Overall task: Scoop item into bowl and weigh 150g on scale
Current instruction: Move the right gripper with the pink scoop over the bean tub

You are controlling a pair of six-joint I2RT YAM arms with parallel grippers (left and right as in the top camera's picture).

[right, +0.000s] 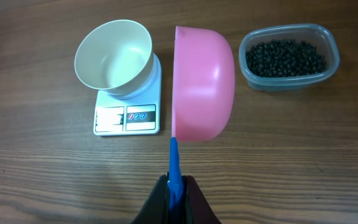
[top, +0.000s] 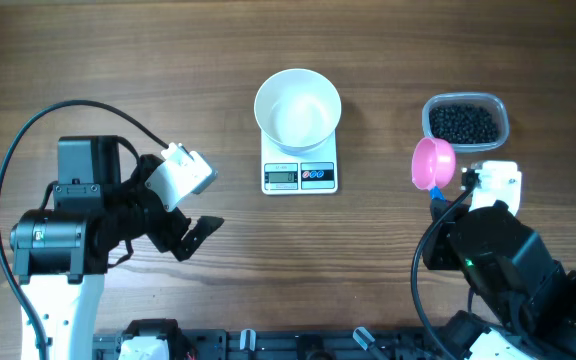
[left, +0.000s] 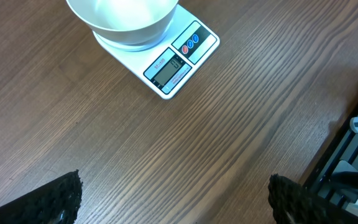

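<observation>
The white bowl (top: 298, 108) stands empty on the white scale (top: 300, 176) at the table's middle back. The item, a pile of tiny black beads (top: 462, 122), lies in a clear tub to the right. My right gripper (right: 176, 186) is shut on the blue handle of a pink scoop (right: 204, 87). The scoop hangs turned on its side above the table, between the scale (right: 127, 118) and the beads (right: 284, 57), with its hollow facing the bowl (right: 113, 57). My left gripper (top: 196, 236) stands wide open over bare wood, left and in front of the scale (left: 174, 65), nothing between its fingers (left: 64, 199).
The clear plastic tub (top: 501, 108) sits at the back right, just behind the scoop (top: 433, 163). A black rail (top: 298, 345) runs along the table's front edge between the two arm bases. A black cable (top: 38, 125) loops over the left arm.
</observation>
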